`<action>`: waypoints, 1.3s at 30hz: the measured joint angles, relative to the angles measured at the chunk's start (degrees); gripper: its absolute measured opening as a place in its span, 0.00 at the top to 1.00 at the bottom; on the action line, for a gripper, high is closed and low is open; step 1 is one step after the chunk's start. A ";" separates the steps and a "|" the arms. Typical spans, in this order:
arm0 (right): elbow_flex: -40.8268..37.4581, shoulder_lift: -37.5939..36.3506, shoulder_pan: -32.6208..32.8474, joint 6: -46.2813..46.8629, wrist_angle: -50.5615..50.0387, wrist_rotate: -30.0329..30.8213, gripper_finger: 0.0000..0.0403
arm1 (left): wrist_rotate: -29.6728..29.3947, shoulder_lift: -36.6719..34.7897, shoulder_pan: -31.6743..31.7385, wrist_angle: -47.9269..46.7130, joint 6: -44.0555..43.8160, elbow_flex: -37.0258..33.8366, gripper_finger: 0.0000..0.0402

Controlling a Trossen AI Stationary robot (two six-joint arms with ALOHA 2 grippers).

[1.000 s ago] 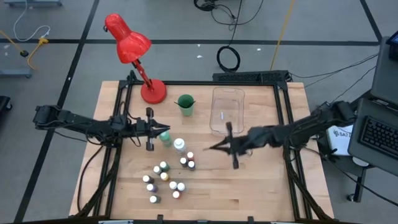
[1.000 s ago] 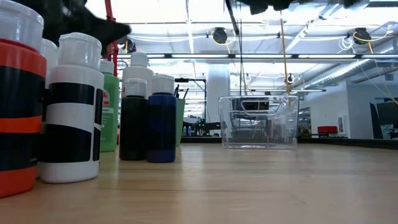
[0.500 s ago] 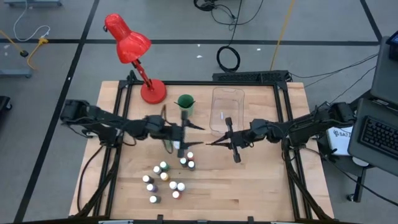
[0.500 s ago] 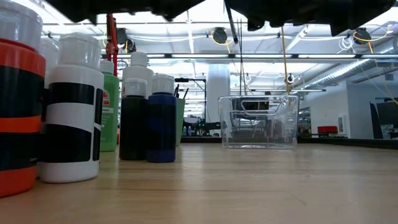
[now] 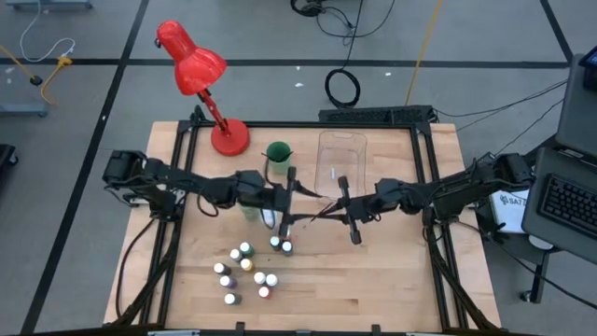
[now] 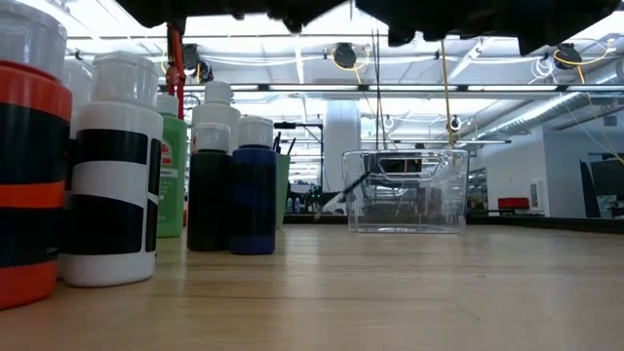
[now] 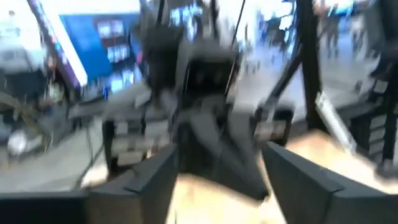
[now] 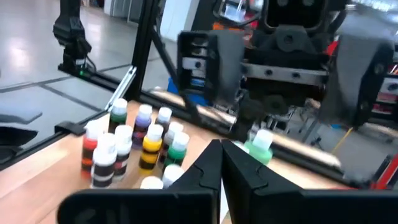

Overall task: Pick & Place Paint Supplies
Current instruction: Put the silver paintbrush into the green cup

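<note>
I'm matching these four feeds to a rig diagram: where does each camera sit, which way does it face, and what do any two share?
High view: overhead, looking straight down; both arms, left gripper meeting right gripper mid-table.
Low view: table height, looking level past the small paint bottles to the clear bin; arm undersides along the top.
Left wrist view: on the left arm, facing the right arm; own fingers apart.
Right wrist view: on the right arm, facing the left gripper and bottles; own fingers shut.
Shared: high and right wrist views both show the bottle cluster.
</note>
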 joint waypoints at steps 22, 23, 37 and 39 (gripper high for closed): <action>-0.01 8.14 10.71 2.35 -18.87 13.50 0.99 | -14.30 -18.46 -8.00 -34.58 -1.86 -0.06 0.97; 0.58 10.19 10.62 2.47 -16.35 15.33 0.98 | -15.09 -18.48 -8.41 -35.46 -1.85 -0.07 0.98; 5.29 20.28 4.73 10.15 -25.92 33.15 0.99 | -19.52 -18.56 -11.46 -40.87 -2.54 -0.07 0.99; 4.72 20.31 3.04 10.37 -26.52 33.22 0.99 | -19.52 -18.56 -11.64 -40.88 -2.56 -0.09 1.00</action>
